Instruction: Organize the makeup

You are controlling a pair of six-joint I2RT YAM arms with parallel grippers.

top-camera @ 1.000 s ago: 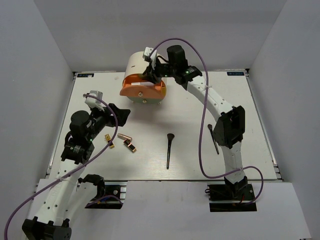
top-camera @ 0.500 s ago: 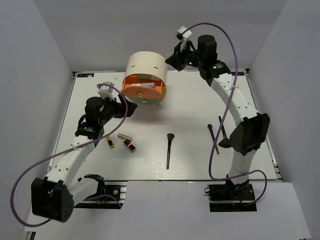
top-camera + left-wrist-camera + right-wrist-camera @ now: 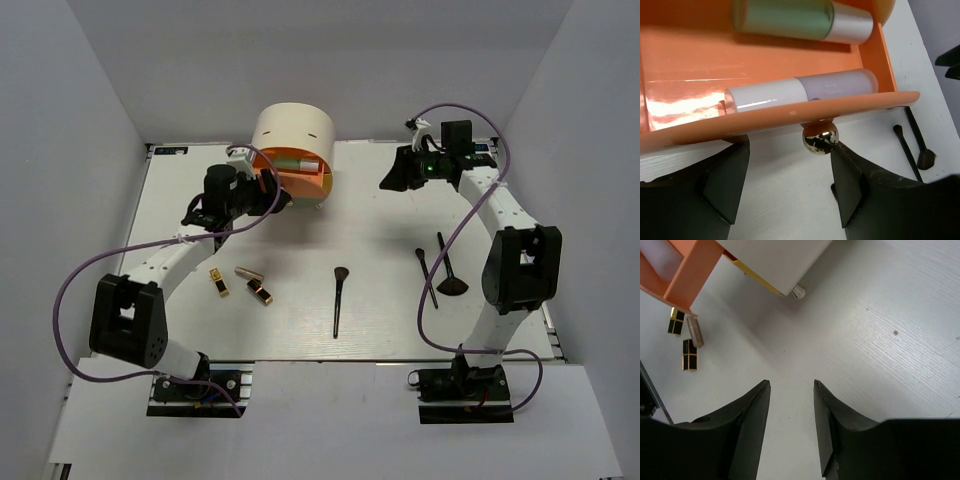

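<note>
The orange drawer (image 3: 765,117) of the cream box (image 3: 292,133) stands open and holds a white tube (image 3: 765,95) and a green bottle (image 3: 785,17). My left gripper (image 3: 790,150) is open at the drawer's front (image 3: 272,195), its fingers either side of the gold knob (image 3: 820,138). The right finger is at the knob. My right gripper (image 3: 791,385) is open and empty above the table at the back right (image 3: 390,176). Two gold-black lipsticks (image 3: 218,282) (image 3: 259,292) and a rose-gold one (image 3: 250,273) lie left of centre. A brush (image 3: 339,300) lies mid-table. A thin brush (image 3: 427,277) and a fan brush (image 3: 447,268) lie to the right.
The cream box stands at the back centre, with a yellow drawer edge (image 3: 757,280) showing beneath it in the right wrist view. White walls enclose the table on three sides. The right arm's upper link (image 3: 520,265) stands just right of the two brushes.
My right gripper has left the box, swung right and come down over the back right. My left gripper has moved from near the lipsticks down to the drawer's knob.
</note>
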